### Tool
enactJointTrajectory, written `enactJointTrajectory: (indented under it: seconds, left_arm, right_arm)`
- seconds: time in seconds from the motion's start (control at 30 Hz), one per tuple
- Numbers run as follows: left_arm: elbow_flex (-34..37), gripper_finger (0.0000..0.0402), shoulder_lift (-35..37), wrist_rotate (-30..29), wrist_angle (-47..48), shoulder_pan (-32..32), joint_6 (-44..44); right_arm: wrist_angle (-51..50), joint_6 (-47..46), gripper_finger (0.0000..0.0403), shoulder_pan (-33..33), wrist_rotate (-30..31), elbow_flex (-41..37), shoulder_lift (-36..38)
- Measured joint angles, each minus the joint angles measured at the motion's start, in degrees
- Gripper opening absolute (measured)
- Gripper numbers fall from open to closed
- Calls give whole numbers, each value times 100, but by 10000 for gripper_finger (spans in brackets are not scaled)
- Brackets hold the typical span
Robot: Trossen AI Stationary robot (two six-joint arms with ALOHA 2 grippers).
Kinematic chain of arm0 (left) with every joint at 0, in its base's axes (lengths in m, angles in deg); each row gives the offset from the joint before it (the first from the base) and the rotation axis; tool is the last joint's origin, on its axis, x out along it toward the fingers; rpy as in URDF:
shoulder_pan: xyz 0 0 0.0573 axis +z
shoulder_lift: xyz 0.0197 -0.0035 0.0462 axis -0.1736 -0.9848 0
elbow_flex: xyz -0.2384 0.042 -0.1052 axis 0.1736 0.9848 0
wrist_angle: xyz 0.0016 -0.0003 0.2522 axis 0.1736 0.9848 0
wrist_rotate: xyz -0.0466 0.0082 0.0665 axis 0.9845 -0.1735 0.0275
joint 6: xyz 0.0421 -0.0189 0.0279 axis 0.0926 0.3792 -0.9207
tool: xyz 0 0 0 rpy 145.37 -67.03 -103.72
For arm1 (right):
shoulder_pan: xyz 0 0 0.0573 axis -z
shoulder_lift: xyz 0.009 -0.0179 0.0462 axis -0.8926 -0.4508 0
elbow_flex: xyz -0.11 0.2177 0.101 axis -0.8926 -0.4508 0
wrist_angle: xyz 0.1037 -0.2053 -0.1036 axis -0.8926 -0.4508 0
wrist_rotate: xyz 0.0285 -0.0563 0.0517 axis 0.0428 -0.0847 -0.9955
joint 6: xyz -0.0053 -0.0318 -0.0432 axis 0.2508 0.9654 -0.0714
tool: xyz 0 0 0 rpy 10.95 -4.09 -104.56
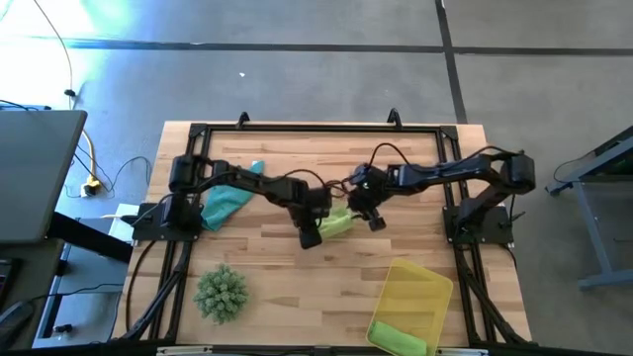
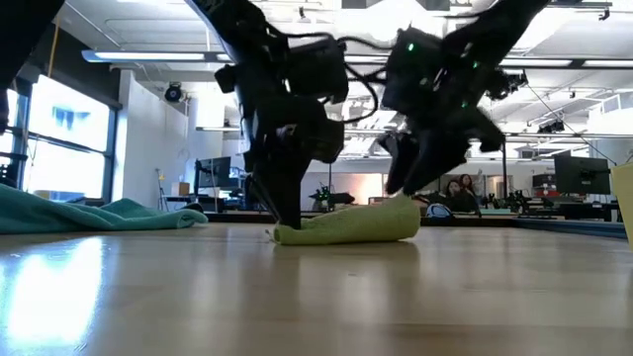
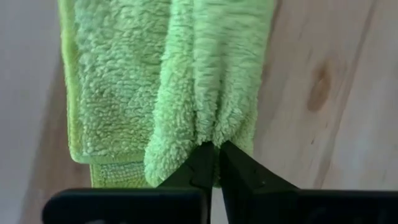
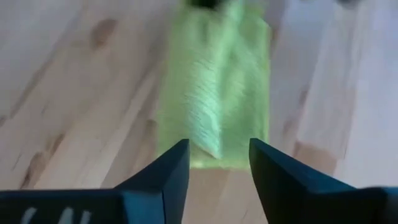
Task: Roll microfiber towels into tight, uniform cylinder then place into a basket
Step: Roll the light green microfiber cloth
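A pale yellow-green microfiber towel [image 1: 337, 222], loosely rolled, lies on its side on the wooden table at mid-table; it also shows in the low view [image 2: 351, 224]. My left gripper [image 1: 313, 235] is shut on the roll's left end. My right gripper [image 4: 217, 146] stands open just above the roll's right end [image 2: 401, 210], with nothing between its fingers. A teal towel [image 1: 226, 203] lies loose and crumpled on the table under the left arm. The yellow basket [image 1: 410, 302] stands at the near right. My left gripper pinches a fold of cloth at the roll's left end [image 3: 208, 127] between its two fingertips [image 3: 202, 163]. The fingers come steeply from above, slanting in from the table's left. The roll lies along the table, its left end [image 2: 287, 234] down on the wood under the fingers.
A spiky green plant-like ball [image 1: 220, 294] sits at the near left. A black frame [image 1: 297, 127] runs along the table's far edge. Bare wood lies between the roll and the basket.
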Motion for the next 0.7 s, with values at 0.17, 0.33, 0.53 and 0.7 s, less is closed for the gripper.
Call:
enactJointTrajectory:
  seconds: [0.17, 0.33, 0.53, 0.7]
  left_arm:
    - [-4, 6, 0, 11, 110, 276, 0]
    - [-2, 6, 2, -12, 196, 337, -46]
    - [-1, 6, 2, -38, 204, 338, -50]
    - [0, 6, 2, -59, 205, 338, -61]
  right_arm:
    - [81, 879, 165, -302, 39, -62, 70]
    - [446, 1275, 165, -624, 404, -99, -151]
    - [792, 1279, 165, -717, 1034, -101, -502]
    - [855, 1234, 165, -702, 1212, -101, -776]
